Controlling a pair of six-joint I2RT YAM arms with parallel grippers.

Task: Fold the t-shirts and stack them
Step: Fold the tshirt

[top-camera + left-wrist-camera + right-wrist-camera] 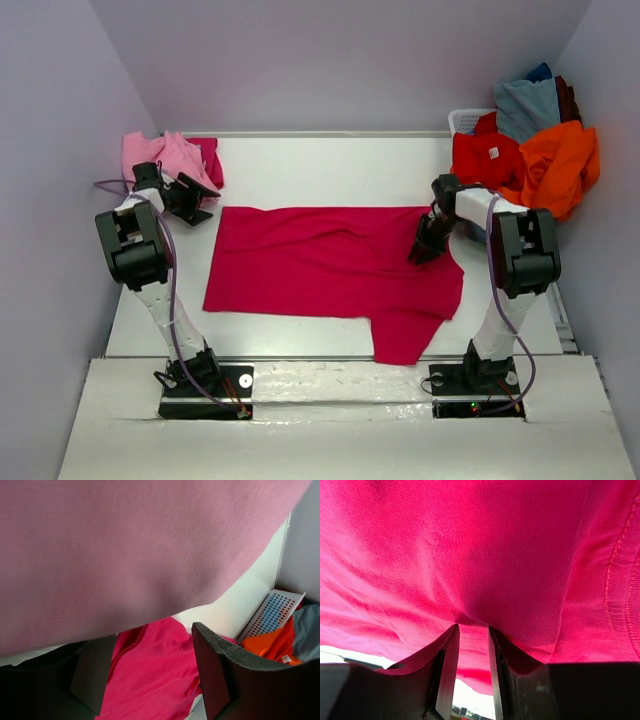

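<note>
A crimson-magenta t-shirt [330,265] [150,675] [480,555] lies spread flat across the middle of the table, one sleeve pointing toward the front edge. My right gripper [425,250] [472,627] is down on its right part, with the jaws slightly apart and no fabric pinched between them. A light pink t-shirt [165,155] [125,555] lies crumpled at the back left. My left gripper [200,200] [147,645] hovers just in front of it. Its jaws are wide apart with nothing between them. Pink cloth fills the top of the left wrist view.
A white basket [465,120] [272,612] at the back right holds a heap of shirts: red [485,160], orange [560,165] and grey-blue [525,105]. A darker crimson cloth [208,160] lies under the pink shirt. Walls close in on both sides.
</note>
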